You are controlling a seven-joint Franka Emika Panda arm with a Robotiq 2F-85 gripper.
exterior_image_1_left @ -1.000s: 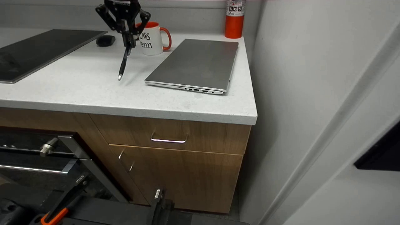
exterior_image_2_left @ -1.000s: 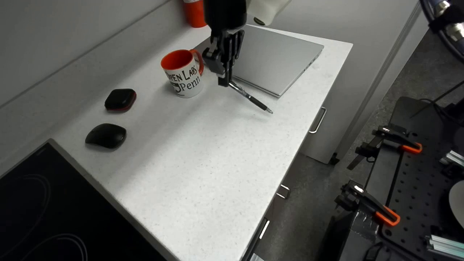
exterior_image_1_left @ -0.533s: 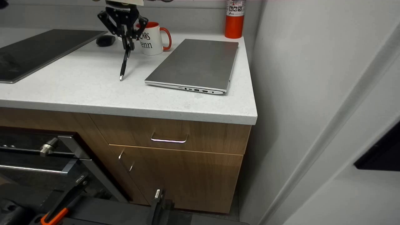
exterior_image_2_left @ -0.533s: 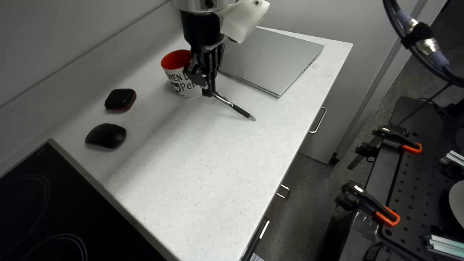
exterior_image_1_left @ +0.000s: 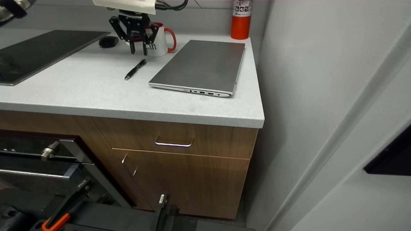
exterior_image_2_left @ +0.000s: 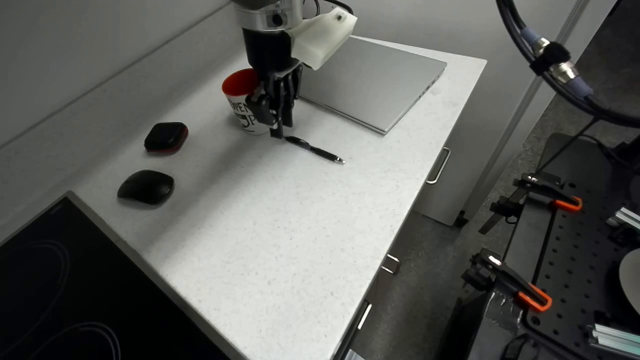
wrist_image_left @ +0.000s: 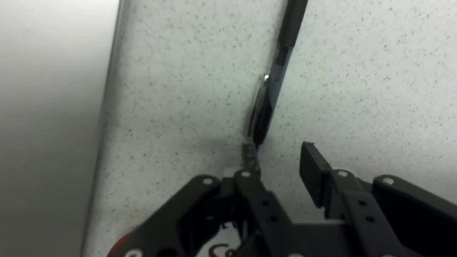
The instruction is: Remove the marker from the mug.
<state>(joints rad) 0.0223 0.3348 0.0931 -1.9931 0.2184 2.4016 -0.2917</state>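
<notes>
The marker, a thin black pen (exterior_image_1_left: 135,69), lies flat on the white countertop; it also shows in an exterior view (exterior_image_2_left: 316,150) and in the wrist view (wrist_image_left: 280,67). My gripper (exterior_image_1_left: 138,53) is open, its fingers parted and empty, just above the pen's rear end. In the wrist view the gripper's (wrist_image_left: 278,146) left fingertip is close to that end; whether they touch I cannot tell. The white mug with red handle and rim (exterior_image_1_left: 160,43) stands upright behind the gripper, partly hidden by it in both exterior views (exterior_image_2_left: 240,105). The gripper also shows in an exterior view (exterior_image_2_left: 282,131).
A closed silver laptop (exterior_image_1_left: 202,67) lies beside the pen and mug. A black mouse-like lump (exterior_image_2_left: 146,187) and a black-and-red rounded case (exterior_image_2_left: 166,137) lie near the wall. A red canister (exterior_image_1_left: 240,27) stands at the back corner. A black cooktop (exterior_image_2_left: 75,290) is set in the counter.
My gripper held the pen tilted downward and came down with it toward the counter. Now the fingers have opened, and the pen has dropped flat on the counter.
</notes>
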